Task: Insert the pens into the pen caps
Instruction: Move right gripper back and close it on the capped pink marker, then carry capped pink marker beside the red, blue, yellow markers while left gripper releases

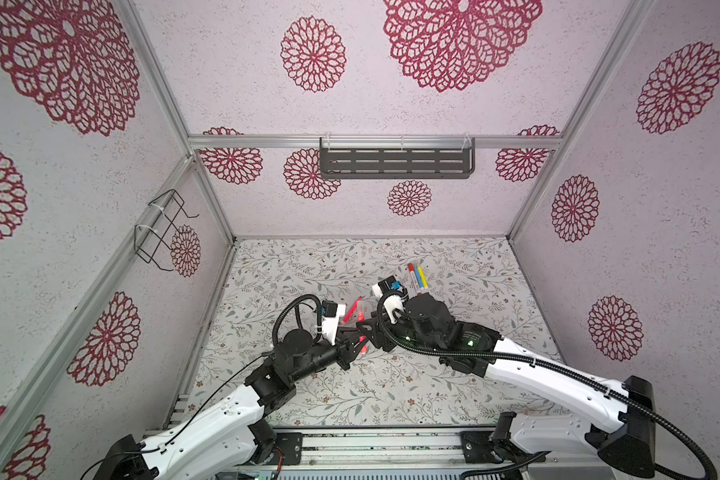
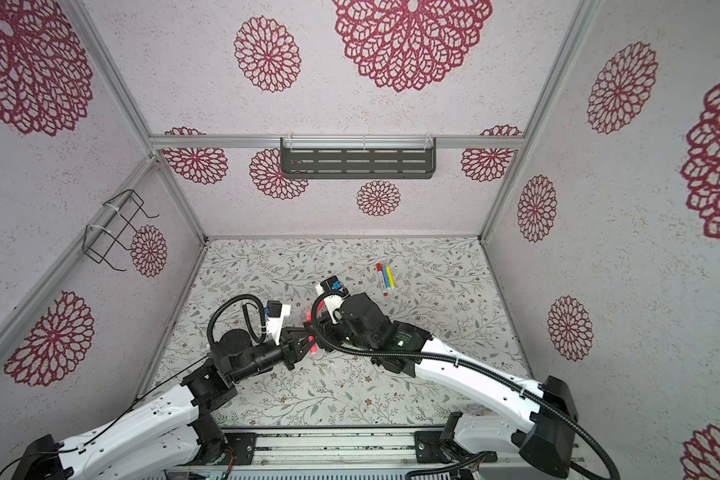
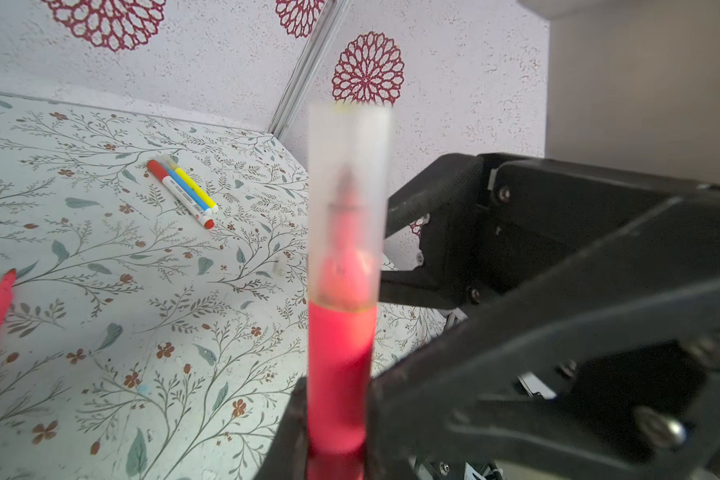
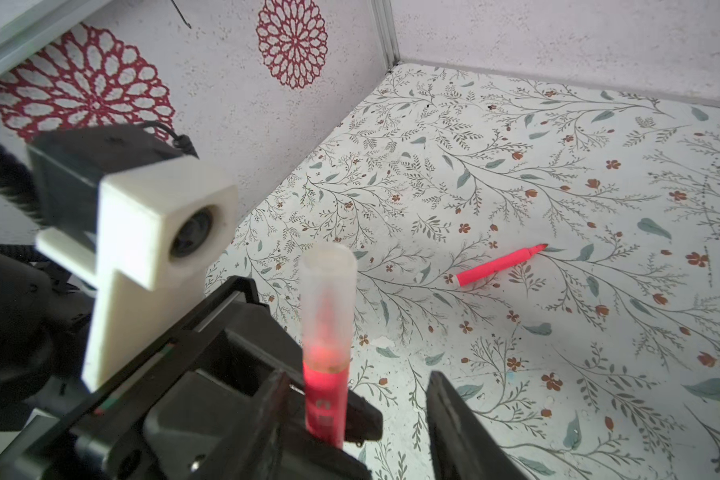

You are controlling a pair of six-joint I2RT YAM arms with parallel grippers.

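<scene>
- One pinkish-red pen [image 3: 339, 374] stands upright in my left gripper [image 3: 337, 432], which is clamped on the lower barrel.
- A clear cap [image 3: 348, 187] sits over its tip. The rim meets the coloured barrel, so I judge it seated or very nearly so.
- My right gripper [image 3: 391, 249] has its jaws parted, with the tips just beside the cap. It grips nothing that I can see.
- Three pens [image 3: 186, 193], white, blue and yellow, lie side by side and touching toward the back of the table [image 1: 391, 395], just right of centre. The white one wears the red cap [image 3: 156, 168]. Whether the blue and yellow carry clear caps is too small to tell.
- A second pinkish-red pen [image 4: 499, 264] lies flat with its point bare. It is near the held pen and well apart from the trio.
- A small pale stub [image 3: 280, 266] on the table may be the last clear cap, though I cannot be sure.
- Progress, as judged: the held pen is nearly finished, and the bare pen remains to be capped.
- Surroundings: a slotted shelf [image 1: 395, 162] is on the back wall and a wire rack [image 1: 163, 228] on the left wall. Both are far from the work.
- Obstruction: my two grippers crowd together over mid-table, while the bare pen lies unblocked.
</scene>
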